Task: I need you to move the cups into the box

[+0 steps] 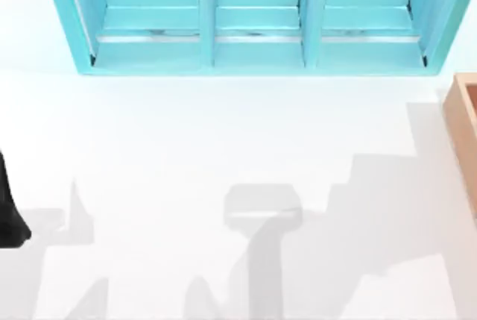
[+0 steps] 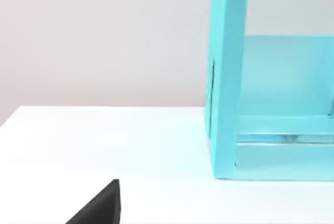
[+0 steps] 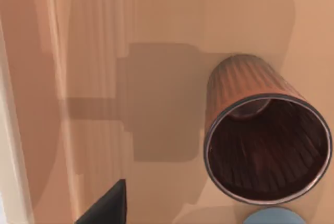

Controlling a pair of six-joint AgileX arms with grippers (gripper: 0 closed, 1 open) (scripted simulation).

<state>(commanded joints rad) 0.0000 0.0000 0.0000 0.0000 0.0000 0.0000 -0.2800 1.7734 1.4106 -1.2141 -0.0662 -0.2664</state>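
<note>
Over the box's orange-brown floor hangs my right pincer, of which a single dark fingertip shows at the edge of the right wrist view; whether its fingers are spread or closed I cannot tell, and nothing is seen held between them. Its shadow falls as a blocky patch on the box floor, which suggests it sits well above the inside of the box rather than touching it.

Just beside that shadow stands the copper cup, upright on the box floor with its dark ribbed inside facing up toward the camera. A sliver of the blue cup shows next to it, close to the copper one, also down inside the box. Both cups look to be resting where the task wants them, so I judge the moving nearly or fully done, with the right arm positioned over the box because that is where the drop is made.

From above, the box sits at the right edge of the counter, with one tan wall in sight. At the far side stands the turquoise shelf, apart from the box.

My left pincer rests parked at the counter's left edge, near the shelf's end, one dark finger showing; its opening I cannot tell
</note>
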